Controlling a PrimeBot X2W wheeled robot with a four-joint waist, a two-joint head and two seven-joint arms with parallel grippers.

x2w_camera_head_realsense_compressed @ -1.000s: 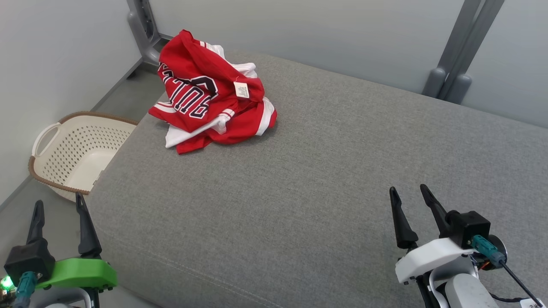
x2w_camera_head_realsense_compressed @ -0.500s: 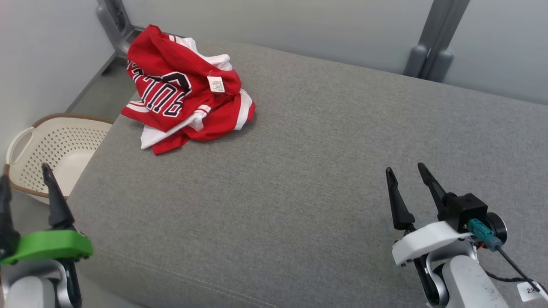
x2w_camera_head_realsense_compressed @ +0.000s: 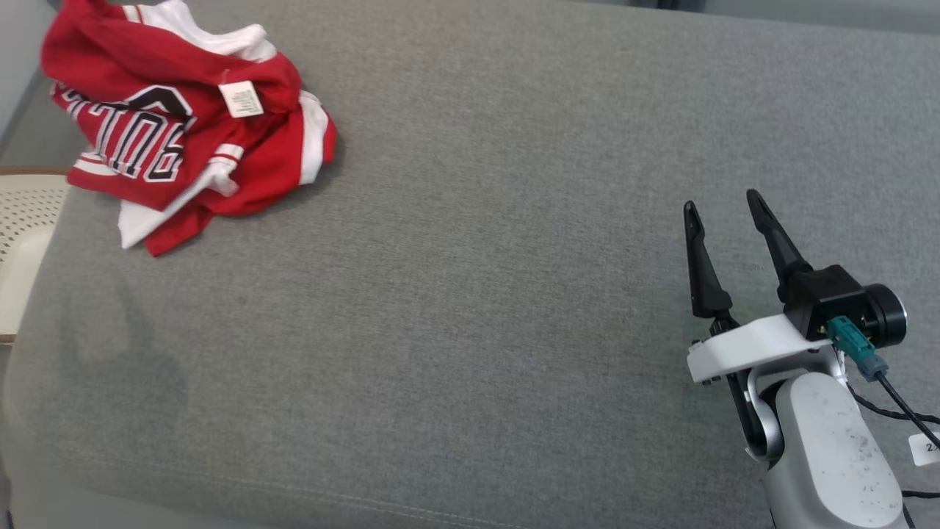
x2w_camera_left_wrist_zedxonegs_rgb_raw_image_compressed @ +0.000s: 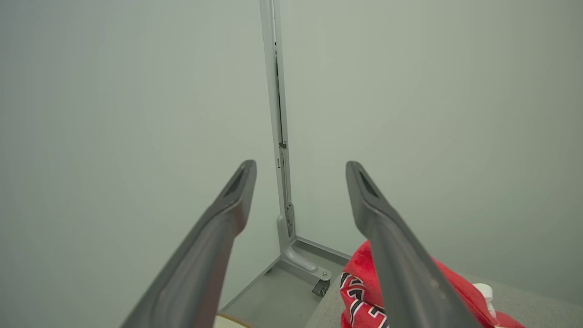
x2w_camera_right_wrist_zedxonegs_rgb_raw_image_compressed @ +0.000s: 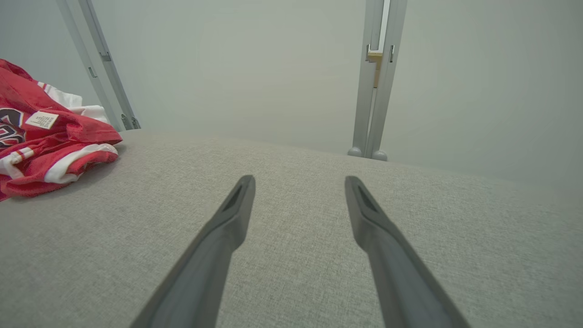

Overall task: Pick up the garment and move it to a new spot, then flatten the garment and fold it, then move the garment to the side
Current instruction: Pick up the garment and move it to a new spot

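Garment point(x2w_camera_head_realsense_compressed: 183, 125) sits crumpled, long axis unclear, white label point(x2w_camera_head_realsense_compressed: 241, 99) facing up.

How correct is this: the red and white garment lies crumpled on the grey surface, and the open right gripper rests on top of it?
One part is wrong. The open right gripper is not on the garment; it is over bare grey surface, well apart from it, as the head view shows. The rest is right.
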